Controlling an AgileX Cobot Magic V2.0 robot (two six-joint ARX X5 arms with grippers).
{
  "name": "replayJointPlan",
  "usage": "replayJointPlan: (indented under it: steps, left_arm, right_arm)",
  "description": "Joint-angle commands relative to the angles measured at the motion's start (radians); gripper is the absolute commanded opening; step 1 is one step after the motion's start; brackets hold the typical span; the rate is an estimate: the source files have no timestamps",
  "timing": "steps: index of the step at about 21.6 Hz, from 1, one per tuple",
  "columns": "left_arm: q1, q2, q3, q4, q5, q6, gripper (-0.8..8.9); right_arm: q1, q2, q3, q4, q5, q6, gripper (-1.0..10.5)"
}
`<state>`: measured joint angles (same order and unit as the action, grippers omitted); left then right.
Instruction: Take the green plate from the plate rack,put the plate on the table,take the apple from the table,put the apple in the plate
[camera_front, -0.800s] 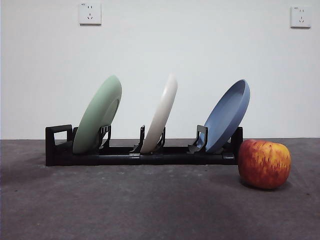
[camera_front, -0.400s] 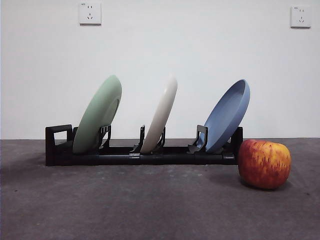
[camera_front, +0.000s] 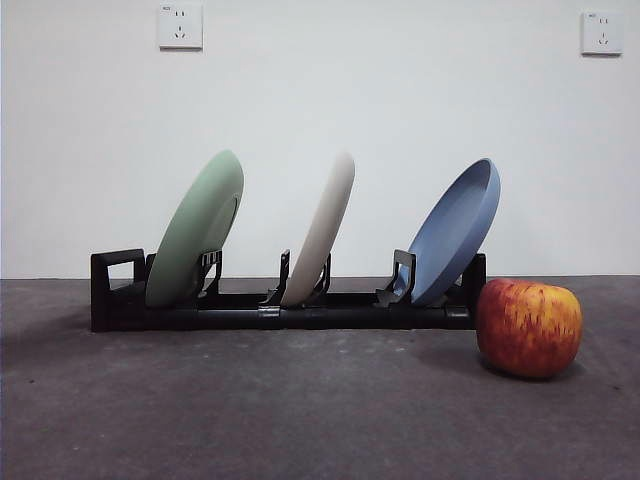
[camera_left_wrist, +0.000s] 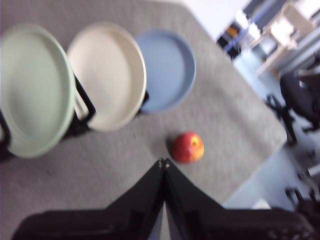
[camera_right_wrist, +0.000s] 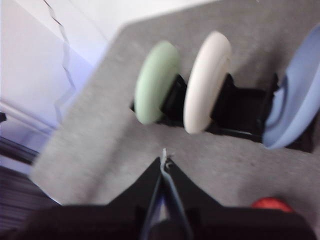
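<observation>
1. The wide, matte sage-green round plate (camera_front: 197, 228) stands tilted in the end slot of the long low black slotted rack (camera_front: 250, 312), beside the rack's square loop handle. A pull along the tilt should free it; a sideways pull could, I judge, drag the light rack across the rough dark grey desk (camera_front: 300, 420).
2. The cream-white round plate (camera_front: 322, 228) leans in the middle slot, just beside the green one. Fingers reaching wide could knock it, or close on the wrong rim.
3. The blue round plate (camera_front: 455, 232) leans in the far slot. The glossy red apple streaked with yellow (camera_front: 529, 327) sits on the desk just beside that end of the rack. Being round, it may roll if the rack shifts.
4. The left gripper (camera_left_wrist: 163, 163) hangs high above the desk with its black fingers pressed together, gripping nothing. The right gripper (camera_right_wrist: 164, 159) is likewise raised, fingers closed and empty. Both must open before any grasp.
5. Containers: the rack carries three plates, one per holder. Each plate is bare; the apple is in none of them.
</observation>
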<state>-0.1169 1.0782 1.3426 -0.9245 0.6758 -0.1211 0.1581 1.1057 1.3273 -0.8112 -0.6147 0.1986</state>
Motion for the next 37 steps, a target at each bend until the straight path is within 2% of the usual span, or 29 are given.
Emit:
replayJointPlan:
  steps: [1, 3, 6, 7, 10, 11, 17, 20, 24, 31, 37]
  left_arm:
    - [-0.045, 0.049, -0.003, -0.008, 0.001, 0.042, -0.04]
    - [-0.076, 0.086, -0.003, -0.005, -0.001, 0.045, 0.00]
    - [-0.111, 0.129, -0.003, 0.000, -0.050, 0.044, 0.41]
    - [-0.124, 0.142, -0.003, 0.000, -0.076, 0.044, 1.02]
    - [-0.167, 0.172, -0.003, 0.017, -0.170, 0.044, 4.14]
    - [-0.176, 0.177, -0.003, 0.031, -0.187, 0.044, 4.74]
    - [-0.189, 0.187, -0.001, 0.180, -0.267, -0.026, 4.74]
    - [-0.189, 0.237, 0.039, 0.224, -0.309, -0.032, 4.74]
    - [-0.189, 0.405, 0.240, 0.153, -0.355, -0.008, 4.72]
    - [-0.190, 0.738, 0.687, -0.073, -0.479, 0.047, 4.67]
    - [-0.190, 0.876, 0.729, -0.103, -0.494, 0.047, 4.67]
  right_arm:
    - [0.059, 0.039, 0.029, -0.019, 0.085, -0.065, 0.0]
    - [0.095, 0.064, 0.041, -0.028, 0.153, -0.077, 0.2]
    - [0.128, 0.090, 0.044, -0.027, 0.217, -0.080, 1.9]
    - [0.135, 0.097, 0.044, -0.027, 0.234, -0.080, 2.7]
    - [0.145, 0.115, 0.044, -0.028, 0.318, -0.079, 6.2]
    - [0.145, 0.115, 0.044, -0.028, 0.342, -0.079, 6.8]
    - [0.145, 0.114, 0.044, -0.027, 0.346, -0.079, 6.9]
    - [0.145, 0.115, 0.044, -0.027, 0.346, -0.078, 6.9]
    - [0.145, 0.115, 0.044, -0.027, 0.346, -0.071, 6.9]
    - [0.145, 0.115, 0.044, -0.042, 0.346, -0.068, 6.9]
    - [0.145, 0.115, 0.044, -0.043, 0.347, -0.068, 6.9]
